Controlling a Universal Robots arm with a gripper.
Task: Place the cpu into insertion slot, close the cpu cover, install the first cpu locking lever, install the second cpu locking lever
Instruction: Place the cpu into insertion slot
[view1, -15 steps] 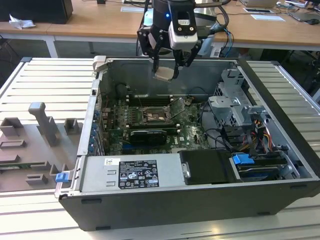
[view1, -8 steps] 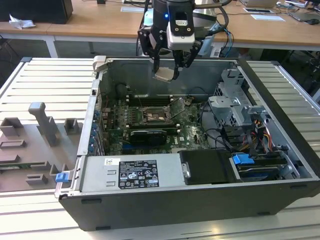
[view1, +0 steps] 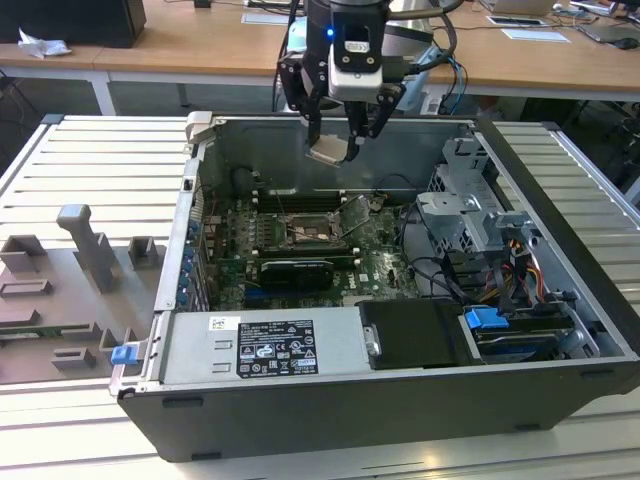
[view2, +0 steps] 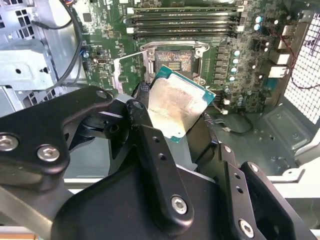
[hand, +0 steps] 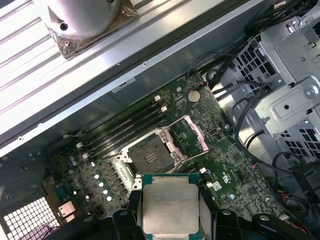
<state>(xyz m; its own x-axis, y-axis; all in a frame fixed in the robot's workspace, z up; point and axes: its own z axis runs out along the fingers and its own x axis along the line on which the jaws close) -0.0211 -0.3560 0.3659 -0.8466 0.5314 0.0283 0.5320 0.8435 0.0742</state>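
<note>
Silver-topped chip (view1: 328, 150) pinched by gripper (view1: 336, 138), slanted, above open socket (view1: 302, 228) at 6 o'clock in exterior view; slant could land it crooked, damaging socket.

The case (view1: 300, 430) lay open at the top, so the pincer (view1: 338, 140), clamped on the cpu (view1: 328, 151), hung in free air above the board. Below it the insertion slot (view1: 303, 229) stood uncovered, its dark centre bare. The cpu cover (view1: 352, 215) was swung open just beside the slot on the exterior view's right, narrowing that side. Memory slots (view1: 300, 197) ran along the slot's far edge and a long black card (view1: 296, 270) along the near one. A drive cage (view1: 462, 205) and loose cables (view1: 430, 270) crowded the exterior view's right.
</note>
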